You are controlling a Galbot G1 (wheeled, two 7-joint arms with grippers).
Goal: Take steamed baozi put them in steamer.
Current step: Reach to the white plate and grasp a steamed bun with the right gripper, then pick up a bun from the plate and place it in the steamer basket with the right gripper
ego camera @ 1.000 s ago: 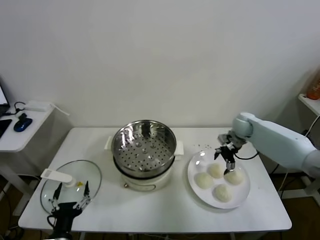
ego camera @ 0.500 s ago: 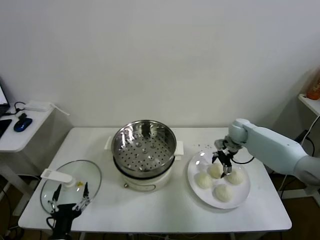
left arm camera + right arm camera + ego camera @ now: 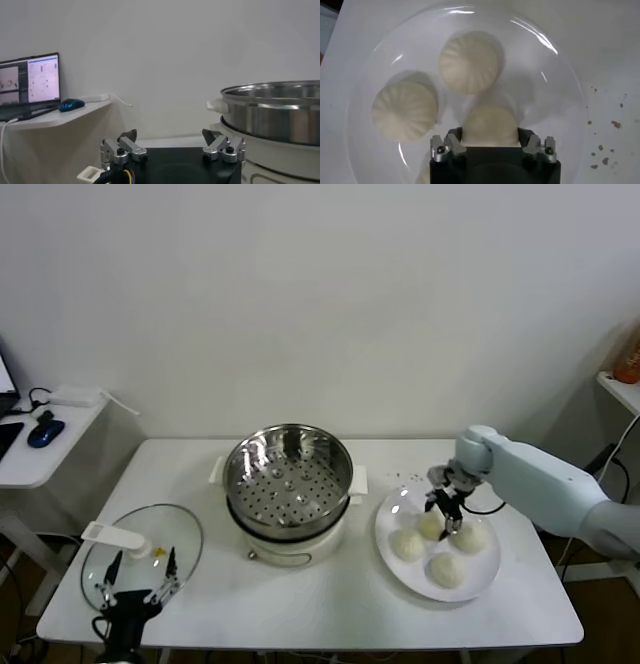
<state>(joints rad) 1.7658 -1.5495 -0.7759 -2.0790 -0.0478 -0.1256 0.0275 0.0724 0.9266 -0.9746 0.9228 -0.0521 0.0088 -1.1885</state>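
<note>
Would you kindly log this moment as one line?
right pincer: around a cream-white dough bun on white plate | left pincer: parked | shiny steel steamer: bunless

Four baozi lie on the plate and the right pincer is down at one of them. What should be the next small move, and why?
Probably finish closing on the bun, then lift it straight up. The right pincer sits around the rear baozi on the white plate, a finger on each side, and the steamer holds nothing so far. The other buns lie close, so a sideways pull could push them.

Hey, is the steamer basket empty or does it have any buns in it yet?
Empty: the steamer shows only its bare perforated bottom. All four baozi sit on the plate.
</note>
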